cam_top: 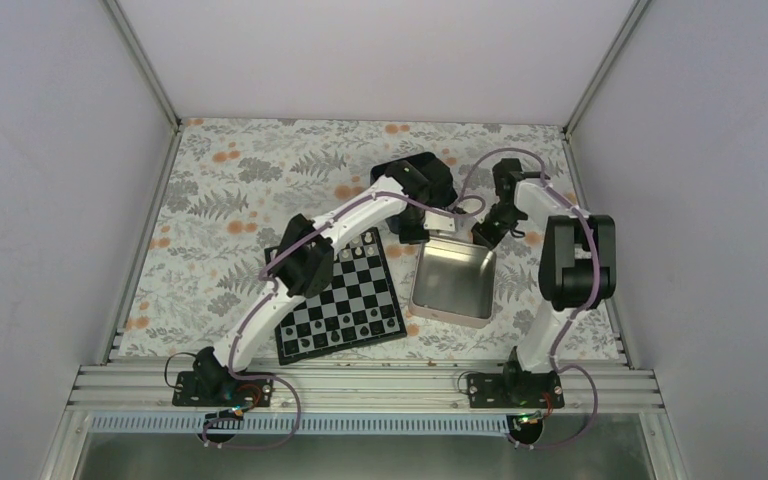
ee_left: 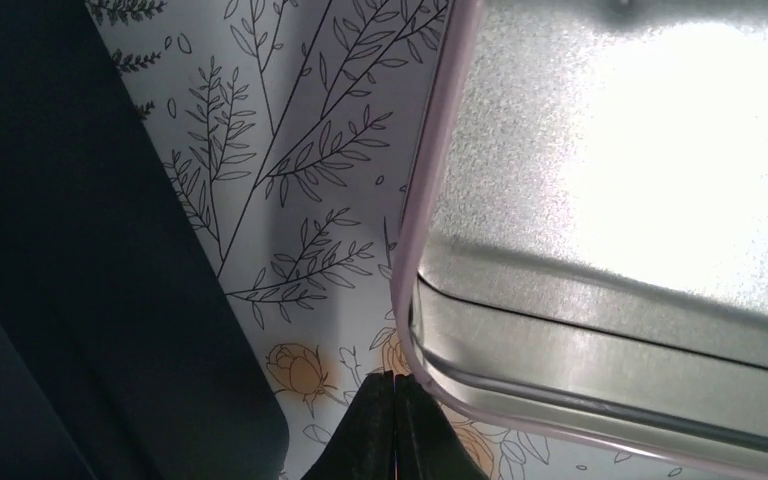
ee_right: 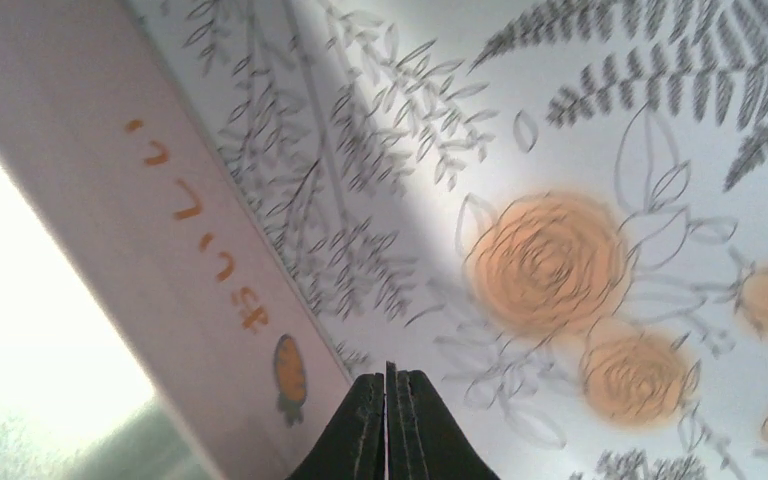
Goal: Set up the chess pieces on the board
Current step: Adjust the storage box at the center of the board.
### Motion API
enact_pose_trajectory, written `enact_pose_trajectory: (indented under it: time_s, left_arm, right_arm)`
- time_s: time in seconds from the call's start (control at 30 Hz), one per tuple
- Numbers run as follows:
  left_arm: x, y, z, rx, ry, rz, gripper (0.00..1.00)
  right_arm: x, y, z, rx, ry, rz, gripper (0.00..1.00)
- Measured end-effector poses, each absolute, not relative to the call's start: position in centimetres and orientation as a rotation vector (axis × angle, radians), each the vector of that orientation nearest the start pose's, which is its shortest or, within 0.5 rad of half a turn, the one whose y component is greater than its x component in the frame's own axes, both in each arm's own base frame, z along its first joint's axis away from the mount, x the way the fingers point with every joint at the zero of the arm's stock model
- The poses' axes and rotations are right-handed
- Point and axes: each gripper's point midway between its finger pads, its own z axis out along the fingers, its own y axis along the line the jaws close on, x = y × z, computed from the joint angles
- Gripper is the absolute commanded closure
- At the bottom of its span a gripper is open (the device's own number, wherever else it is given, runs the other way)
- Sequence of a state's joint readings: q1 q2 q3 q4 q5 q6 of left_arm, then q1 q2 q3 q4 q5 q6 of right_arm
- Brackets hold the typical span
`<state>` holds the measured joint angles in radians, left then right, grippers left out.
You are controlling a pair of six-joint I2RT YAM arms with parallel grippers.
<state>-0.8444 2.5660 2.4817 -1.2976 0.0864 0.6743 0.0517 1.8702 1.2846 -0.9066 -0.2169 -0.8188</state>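
Board [cam_top: 348,297] lies askew on the flowered surface [cam_top: 230,190], just left of a silver tin [cam_top: 453,282], with tiny chess pieces [cam_top: 362,241] in rows along its near and far edges. The left arm [cam_top: 355,212] reaches over the board, its jaws pressed together and empty beside the tin's far left corner. The right arm [cam_top: 570,262] has its jaws likewise closed on nothing by the tin's far right corner.
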Motion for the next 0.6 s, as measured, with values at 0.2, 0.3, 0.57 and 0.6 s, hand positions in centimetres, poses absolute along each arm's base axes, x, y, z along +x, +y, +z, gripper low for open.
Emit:
enact_pose_trajectory:
  time_s: [0.2,0.3,0.57,0.6]
  left_arm:
    - [34.0,-42.0,5.4,2.060,2.116,-0.160,0.98]
    - [33.8,-42.8,5.5,2.057,2.094,-0.155,0.98]
    - [34.7,-43.4,6.0,2.001,2.069,-0.139,0.98]
    - [34.9,-43.4,6.1,1.994,2.070,-0.136,0.98]
  right_arm:
    - [32.4,4.6,4.9,-1.225,2.730,0.217,0.96]
    - [31.3,3.6,5.3,-1.181,2.755,0.194,0.96]
    - [30.5,2.4,11.2,-1.103,2.632,0.082,0.96]
    - [30.2,2.5,12.0,-1.108,2.612,0.072,0.96]
